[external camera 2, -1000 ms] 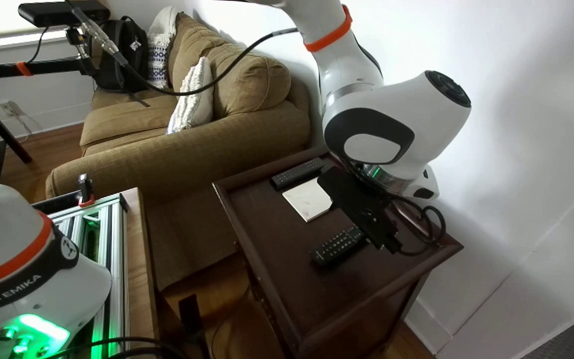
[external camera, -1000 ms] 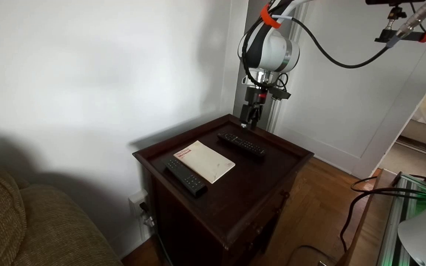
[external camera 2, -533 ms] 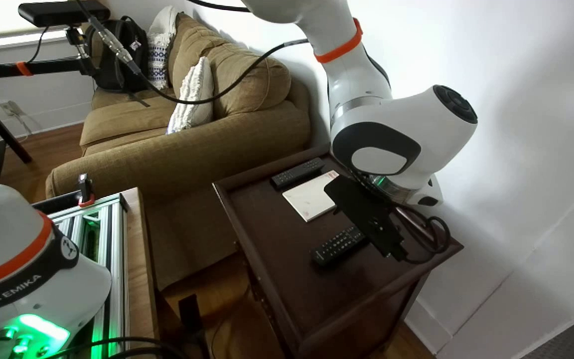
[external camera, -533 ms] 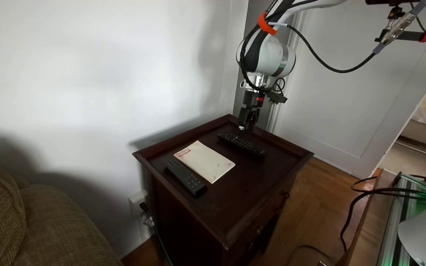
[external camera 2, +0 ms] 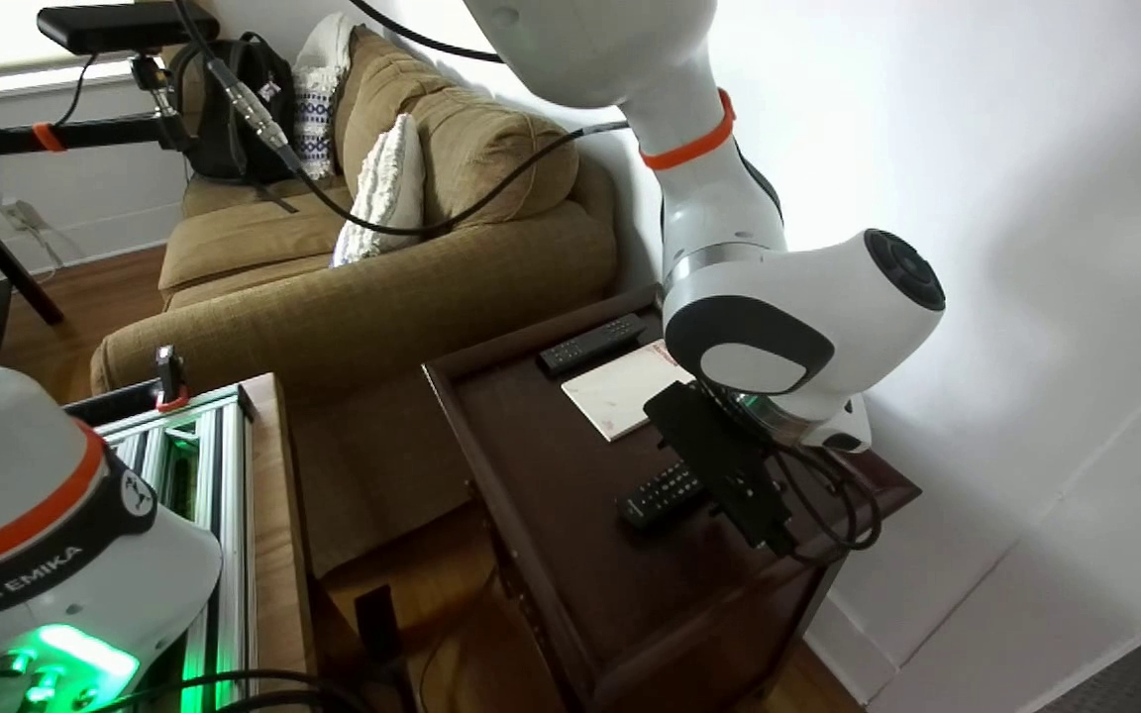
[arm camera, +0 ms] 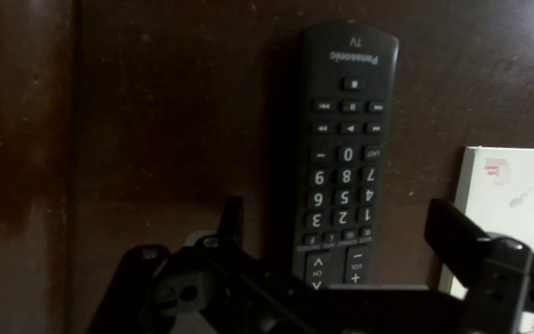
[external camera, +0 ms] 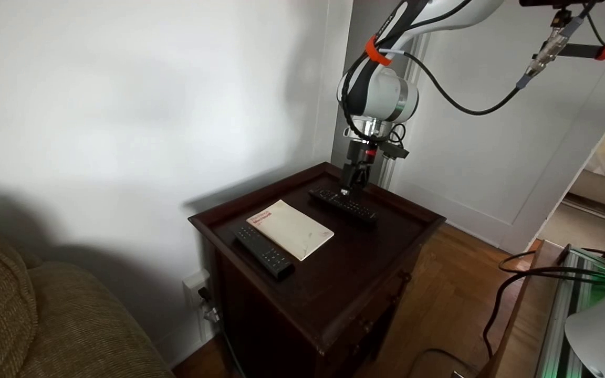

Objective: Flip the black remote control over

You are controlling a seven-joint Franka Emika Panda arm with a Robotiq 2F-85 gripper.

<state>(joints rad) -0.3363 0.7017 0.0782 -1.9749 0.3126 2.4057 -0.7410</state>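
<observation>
The black remote control (arm camera: 348,139) lies flat with its buttons up, and in the wrist view it runs between the fingers (arm camera: 452,239) of my gripper (arm camera: 335,205). I have those fingers spread wide, one showing on each side of it with a gap left and right; whether they are down at its level or above it I cannot tell. Its Panasonic end reaches out past them, the lettering upside down to me, while my own body covers the opposite end. To one side lies a white booklet (external camera: 290,229), and beyond that a second black remote (external camera: 263,251), also buttons up. All three rest on a dark, raised-rimmed wooden stand (external camera: 334,283); the second black remote is close to its edge. A white wall (external camera: 150,105) rises behind it, and a brown sofa (external camera 2: 382,307) stands just beside it, bearing a white textured pillow (external camera 2: 384,188) and a black backpack (external camera 2: 244,109). My base (external camera 2: 65,525) glows green, apart from the stand.
</observation>
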